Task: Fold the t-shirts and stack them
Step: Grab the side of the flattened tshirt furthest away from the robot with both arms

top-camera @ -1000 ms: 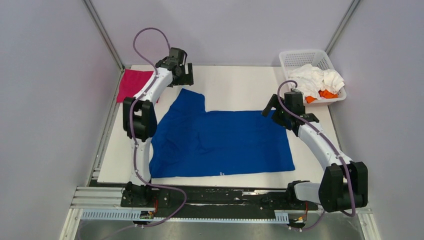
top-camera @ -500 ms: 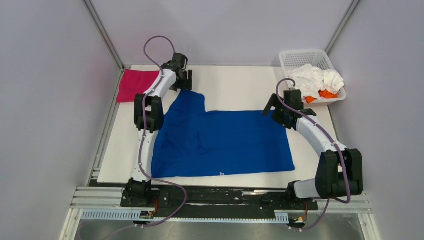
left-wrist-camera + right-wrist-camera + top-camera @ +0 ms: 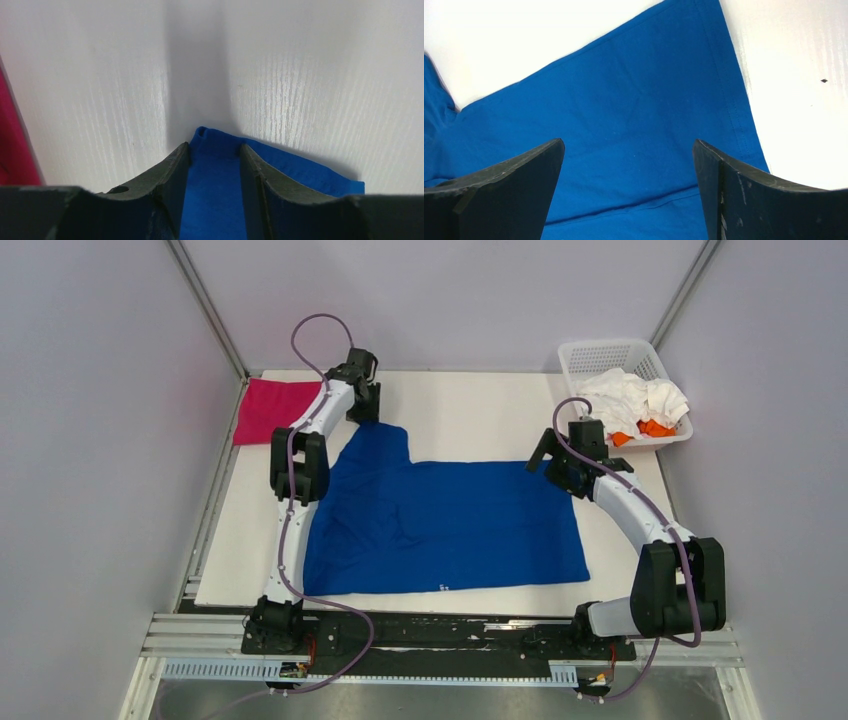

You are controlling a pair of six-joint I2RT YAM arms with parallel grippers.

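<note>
A royal blue t-shirt (image 3: 450,525) lies spread flat on the white table (image 3: 470,410), with one sleeve reaching to the far left. My left gripper (image 3: 365,412) is down on that sleeve's far corner. In the left wrist view its jaws (image 3: 214,150) stand half narrowed, a strip of the blue cloth (image 3: 212,195) flat between them and a gap still showing. My right gripper (image 3: 545,465) hovers over the shirt's far right corner. Its jaws (image 3: 629,145) stand wide open above the cloth (image 3: 624,100), holding nothing. A folded magenta-pink t-shirt (image 3: 268,410) lies at the far left.
A white lattice basket (image 3: 600,350) at the far right corner holds crumpled white shirts (image 3: 635,400) and a bit of orange cloth (image 3: 655,427). The pink shirt's edge (image 3: 12,145) shows left of my left fingers. Grey walls close in the table on three sides.
My left arm came back slightly and lowered its gripper onto the blue sleeve corner, and its jaws narrowed from wide open. The right arm drew in slightly and its jaws stayed wide.
</note>
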